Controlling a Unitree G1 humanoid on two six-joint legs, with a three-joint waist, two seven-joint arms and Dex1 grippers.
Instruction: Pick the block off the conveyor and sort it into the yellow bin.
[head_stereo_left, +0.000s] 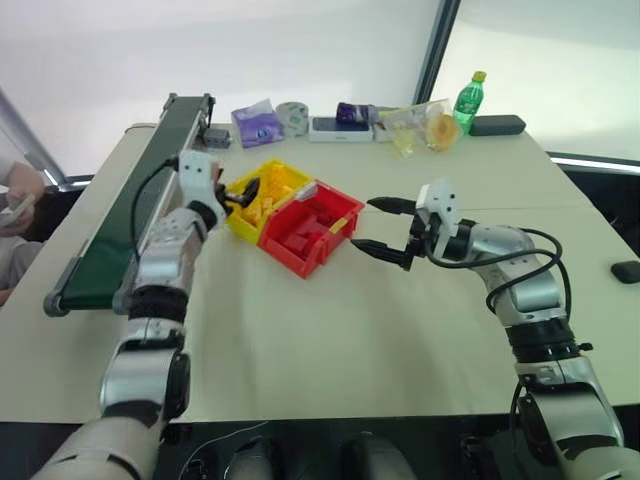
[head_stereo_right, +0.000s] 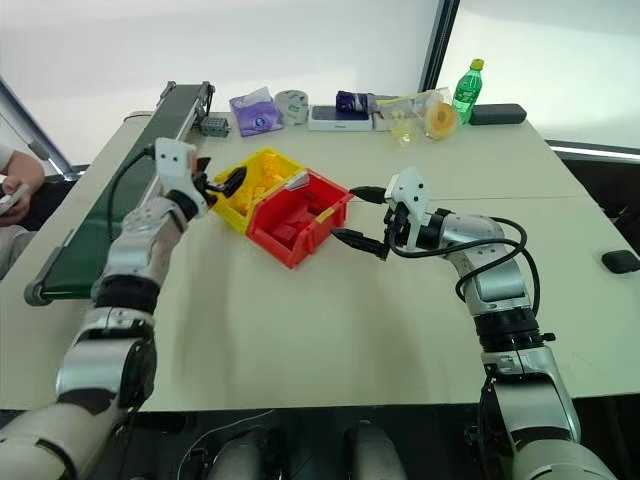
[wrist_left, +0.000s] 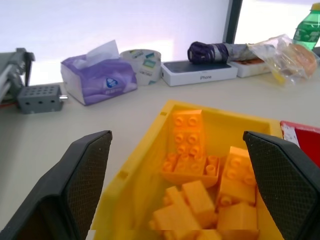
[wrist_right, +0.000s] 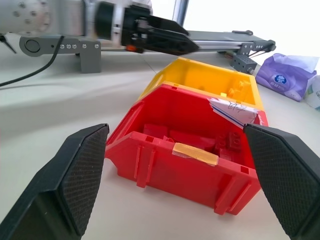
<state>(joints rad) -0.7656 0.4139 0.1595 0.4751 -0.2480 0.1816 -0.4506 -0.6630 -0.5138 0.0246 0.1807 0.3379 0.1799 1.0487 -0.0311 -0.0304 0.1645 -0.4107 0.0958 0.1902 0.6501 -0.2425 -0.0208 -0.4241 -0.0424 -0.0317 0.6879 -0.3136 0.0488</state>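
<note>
The long narrow conveyor (head_stereo_left: 130, 210) with dark green belt and grey metal side rails runs along the table's left edge, from 7 o'clock toward 12 o'clock; no piece is seen on its visible belt. Just right of it, the left gripper (head_stereo_left: 243, 194) hangs over the bright yellow plastic bin (head_stereo_left: 262, 196), its two black fingers (wrist_left: 82, 180) spread wide with nothing between them. In the left wrist view, the small yellow-orange stepped plastic block (wrist_left: 189, 150) lies inside that bin among other pieces of the same colour, below and between the parted fingers, touching neither. A matching red plastic bin (head_stereo_left: 310, 228) stands touching the yellow bin at its 4 o'clock side. Right of it, the right gripper (head_stereo_left: 386, 227) points at the red bin, fingers (wrist_right: 75, 172) apart and empty, near but clear of its wall.
</note>
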